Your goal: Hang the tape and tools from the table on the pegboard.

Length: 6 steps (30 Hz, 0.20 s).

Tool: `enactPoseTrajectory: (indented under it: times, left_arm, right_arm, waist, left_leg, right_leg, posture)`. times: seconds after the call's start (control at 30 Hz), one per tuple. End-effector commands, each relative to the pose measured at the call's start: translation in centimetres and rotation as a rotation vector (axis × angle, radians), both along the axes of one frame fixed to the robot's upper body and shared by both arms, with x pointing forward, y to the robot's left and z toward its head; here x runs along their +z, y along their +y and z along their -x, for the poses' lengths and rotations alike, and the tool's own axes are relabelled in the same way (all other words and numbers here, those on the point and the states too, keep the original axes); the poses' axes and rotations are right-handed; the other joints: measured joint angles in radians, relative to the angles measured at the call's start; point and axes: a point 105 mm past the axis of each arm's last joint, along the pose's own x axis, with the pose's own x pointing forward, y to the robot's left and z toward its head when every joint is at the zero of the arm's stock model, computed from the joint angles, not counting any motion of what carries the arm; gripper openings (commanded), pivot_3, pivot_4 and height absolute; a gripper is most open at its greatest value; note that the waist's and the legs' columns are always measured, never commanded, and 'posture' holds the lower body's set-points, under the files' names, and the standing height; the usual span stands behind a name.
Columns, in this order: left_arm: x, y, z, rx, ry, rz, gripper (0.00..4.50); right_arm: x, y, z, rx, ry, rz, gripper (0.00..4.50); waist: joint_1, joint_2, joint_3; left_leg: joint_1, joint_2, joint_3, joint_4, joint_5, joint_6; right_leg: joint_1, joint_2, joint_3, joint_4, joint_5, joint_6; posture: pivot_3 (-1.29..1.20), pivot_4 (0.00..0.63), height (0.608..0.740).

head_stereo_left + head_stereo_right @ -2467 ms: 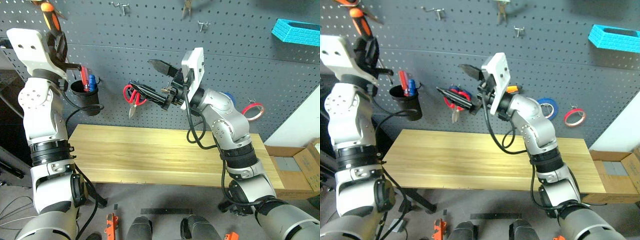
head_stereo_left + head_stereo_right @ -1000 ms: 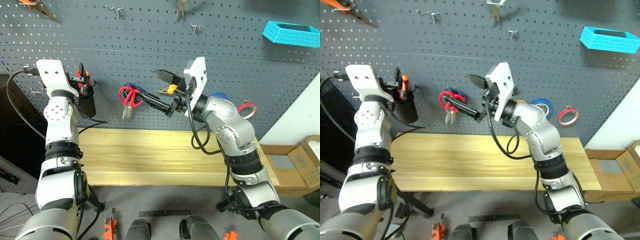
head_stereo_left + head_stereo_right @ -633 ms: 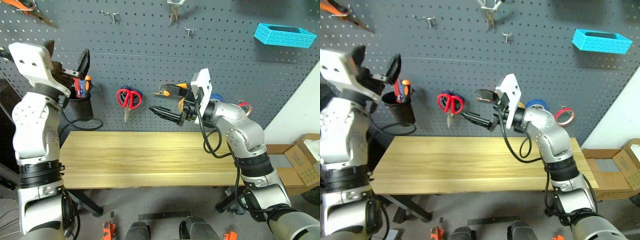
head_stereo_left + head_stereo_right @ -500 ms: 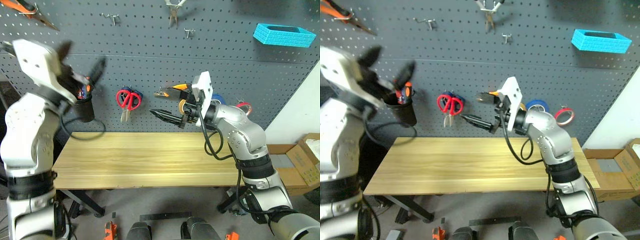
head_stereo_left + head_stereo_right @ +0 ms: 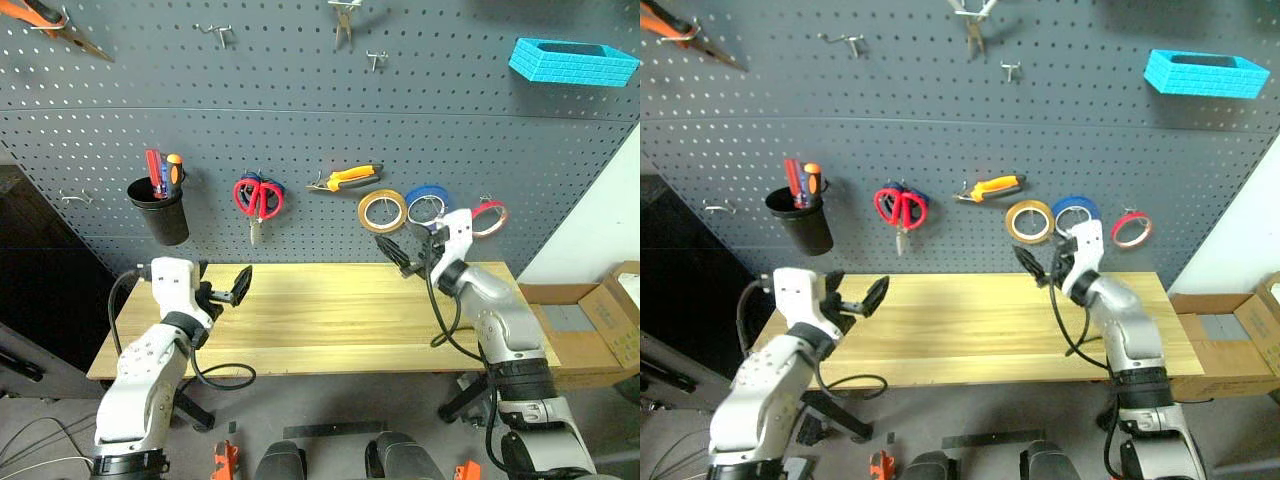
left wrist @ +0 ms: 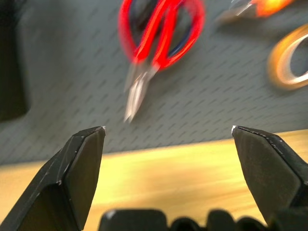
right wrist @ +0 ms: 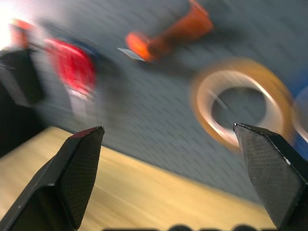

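The pegboard (image 5: 300, 130) now carries everything: red tape (image 5: 490, 217) at the right, orange pliers (image 5: 346, 178), red scissors (image 5: 258, 196), and the screwdriver (image 5: 173, 170) upright in its black cup (image 5: 160, 210). The bench (image 5: 320, 320) lies bare, so the hanging looks finished. Both grippers, left (image 5: 222, 290) and right (image 5: 412, 258), hover low over it with fingers released and empty, still moving.
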Motion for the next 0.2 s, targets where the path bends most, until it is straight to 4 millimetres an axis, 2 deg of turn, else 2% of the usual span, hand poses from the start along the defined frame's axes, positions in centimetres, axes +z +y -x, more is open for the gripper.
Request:
enactPoseTrajectory:
  times: [0.03,0.1,0.2]
  left_arm:
    - [-0.7,1.2,0.2,0.049,-0.018,-0.045,4.49]
    - [-1.6,1.9,0.6,0.065,0.003,-0.066,4.49]
    - [-2.1,4.6,1.9,0.113,0.029,-0.073,4.49]
  right_arm:
    - [-0.4,-2.5,0.1,-0.078,-0.042,0.012,4.50]
    - [-2.0,-3.9,0.6,-0.100,-0.001,0.041,4.50]
    - [-3.4,-6.9,1.6,-0.132,0.051,0.090,4.50]
  waist:
    - [-0.001,0.000,-0.008]
    - [-0.003,-0.001,-0.009]
    - [-0.006,-0.001,-0.010]
  left_leg:
    - [0.000,0.000,0.000,0.000,0.000,0.000]
    - [0.000,0.000,0.000,0.000,0.000,0.000]
    - [0.001,0.000,0.000,0.000,0.000,0.000]
  right_leg:
    - [0.000,0.000,0.000,0.000,0.000,0.000]
    - [0.000,0.000,0.000,-0.001,0.000,0.000]
    - [0.000,0.000,0.000,-0.001,0.000,0.000]
  posture:
    - [0.02,0.000,0.740]
    - [0.02,0.000,0.740]
    - [0.01,0.000,0.740]
